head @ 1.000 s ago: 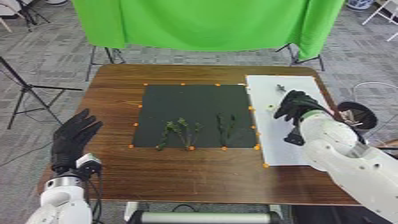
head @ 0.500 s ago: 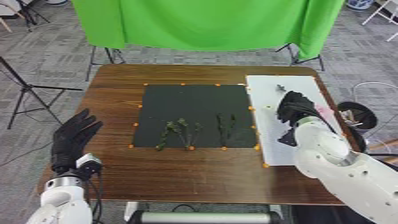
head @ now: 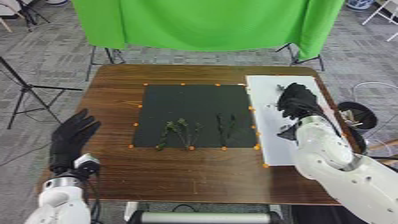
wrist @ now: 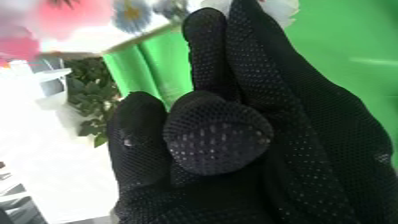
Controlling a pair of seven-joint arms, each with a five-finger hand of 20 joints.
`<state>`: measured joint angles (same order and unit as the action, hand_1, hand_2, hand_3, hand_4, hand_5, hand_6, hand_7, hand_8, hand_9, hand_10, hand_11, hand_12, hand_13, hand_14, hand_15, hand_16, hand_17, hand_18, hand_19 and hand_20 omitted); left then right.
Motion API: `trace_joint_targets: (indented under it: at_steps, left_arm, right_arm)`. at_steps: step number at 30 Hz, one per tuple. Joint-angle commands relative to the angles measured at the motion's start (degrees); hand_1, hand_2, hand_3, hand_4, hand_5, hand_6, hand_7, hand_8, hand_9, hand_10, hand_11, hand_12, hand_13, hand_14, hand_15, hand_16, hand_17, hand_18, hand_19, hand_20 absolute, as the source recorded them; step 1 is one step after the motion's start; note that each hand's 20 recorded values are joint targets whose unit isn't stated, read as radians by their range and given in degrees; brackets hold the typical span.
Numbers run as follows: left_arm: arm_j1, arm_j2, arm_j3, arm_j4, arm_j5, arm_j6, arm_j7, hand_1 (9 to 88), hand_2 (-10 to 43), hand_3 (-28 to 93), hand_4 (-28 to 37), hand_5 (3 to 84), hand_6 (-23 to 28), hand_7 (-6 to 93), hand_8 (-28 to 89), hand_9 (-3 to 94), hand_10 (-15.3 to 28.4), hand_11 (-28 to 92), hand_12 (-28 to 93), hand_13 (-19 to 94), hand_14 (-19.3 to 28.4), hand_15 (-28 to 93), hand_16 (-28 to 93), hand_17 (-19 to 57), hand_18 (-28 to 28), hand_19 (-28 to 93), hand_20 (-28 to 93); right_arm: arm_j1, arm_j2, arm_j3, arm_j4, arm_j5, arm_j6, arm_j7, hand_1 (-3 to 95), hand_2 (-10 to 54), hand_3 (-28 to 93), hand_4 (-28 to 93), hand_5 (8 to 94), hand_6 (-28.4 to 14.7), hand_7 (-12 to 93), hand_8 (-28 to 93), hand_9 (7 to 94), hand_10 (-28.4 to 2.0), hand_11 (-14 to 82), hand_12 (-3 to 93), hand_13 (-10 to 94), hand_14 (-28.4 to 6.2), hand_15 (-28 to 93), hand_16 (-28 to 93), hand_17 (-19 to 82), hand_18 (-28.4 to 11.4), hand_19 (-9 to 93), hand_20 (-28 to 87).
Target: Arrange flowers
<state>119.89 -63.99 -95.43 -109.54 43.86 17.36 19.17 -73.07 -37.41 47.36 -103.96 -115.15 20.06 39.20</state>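
Left of right robot hand (head: 300, 102) | leafy stems (head: 182, 121) (well apart) | dark mat (head: 182, 100)

A robotics lab, by the look of it: two white robot arms (head: 330, 157) come in over the near edge of a wooden desk (head: 178, 172), where orange markers (head: 191, 148) edge a dark mat (head: 182, 102). Beyond the desk hangs a green cloth (head: 213, 30); left of it, a black tripod (head: 27, 87) stands on grey carpet (head: 53, 60).
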Motion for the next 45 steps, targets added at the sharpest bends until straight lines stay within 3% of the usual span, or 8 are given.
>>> trace_joint_targets:
  at_steps: [1,13,19,23,26,30,36,45]
  left_arm:
    - [1.61,1.84,-4.70,0.03,-0.29,1.19,-0.07,39.4,5.8,69,-17.6,50.1,2.9,17.1,-9,48.2,13.1,24,12,46,16.7,27,-2,18.9,13.4,12,27]
    - [2.38,1.63,-6.51,0.01,-0.24,1.13,-0.36,39.0,6.0,70,-18.0,50.4,2.8,17.2,-9,48.8,13.0,23,12,46,16.7,27,-2,18.4,13.2,12,26]
    - [2.25,1.58,-7.41,0.68,-0.24,1.26,-0.26,39.0,6.0,70,-18.1,50.5,2.8,17.1,-9,48.8,13.1,23,12,46,16.6,27,-2,18.4,13.1,11,25]
    - [2.04,1.30,-8.27,1.71,-0.50,1.63,0.33,37.4,6.1,70,-19.0,50.6,2.9,16.9,-9,48.8,13.0,23,12,46,16.4,26,-2,18.3,12.4,10,24]
    - [2.16,1.49,-7.81,1.64,-1.10,3.18,1.27,34.9,7.4,69,-21.9,50.9,2.9,16.6,-9,49.2,13.1,23,11,45,16.1,24,-3,18.1,11.3,7,23]
    - [1.66,1.76,-7.01,1.72,-1.09,3.15,1.62,27.6,11.0,68,-27.5,51.6,3.5,14.9,-9,50.1,13.6,22,10,43,15.5,21,-3,17.1,9.3,4,22]
    - [0.91,2.03,-5.84,1.70,-1.15,2.89,1.63,22.9,19.0,61,-28.2,53.7,4.7,12.5,-8,50.8,14.2,21,9,41,15.1,19,-4,15.5,7.9,4,21]
    - [-0.46,1.92,-5.08,1.82,-0.92,1.44,1.32,21.7,18.1,64,-28.3,53.5,4.9,12.3,-8,50.7,14.4,21,10,41,15.1,19,-3,15.0,8.0,4,20]
  right_arm:
    - [6.17,-0.73,-4.12,-6.66,-1.97,0.48,-3.64,59.4,-9.5,62,-9,83.1,-3.3,20,11,92.3,-11.4,13.7,38.2,94,-1.2,60,27,70,-9.6,93,43]
    - [16.77,-6.61,-14.18,-7.13,4.00,-0.79,-8.91,59.5,-9.5,62,-9,83.3,-3.0,20,11,92.4,-11.3,12.7,38.9,94,-1.1,59,27,70,-9.3,93,42]
    - [23.12,-10.87,-23.11,-5.56,6.47,-1.91,-12.97,59.4,-9.5,62,-9,83.2,-2.8,20,11,92.3,-11.1,12.6,39.2,94,-1.1,59,27,70,-9.2,93,42]
    - [28.64,-15.69,-28.76,-3.10,8.18,-3.49,-15.73,59.3,-9.5,62,-10,83.1,-2.7,20,11,92.2,-10.8,12.3,39.4,94,-1.0,59,27,70,-9.2,93,43]
    - [32.16,-19.43,-32.07,-1.03,9.17,-5.03,-17.79,59.3,-9.5,62,-10,83.1,-2.5,20,11,92.2,-10.7,12.0,39.4,94,-1.0,59,28,70,-9.2,93,43]
    - [35.10,-23.56,-35.63,1.48,9.46,-6.51,-19.28,59.3,-9.5,62,-10,82.9,-2.2,20,10,92.2,-10.7,11.7,39.7,94,-1.0,59,28,70,-9.2,93,43]
    - [36.92,-27.94,-38.88,4.72,8.51,-9.43,-20.41,59.2,-9.5,62,-11,82.6,-1.5,20,10,91.9,-10.9,11.0,39.4,94,-1.0,59,28,70,-9.1,93,43]
    - [37.22,-32.09,-41.24,10.40,6.33,-12.02,-20.15,59.2,-9.5,62,-12,82.0,-0.7,21,9,91.6,-11.1,10.0,38.5,94,-1.0,59,28,70,-9.1,93,44]
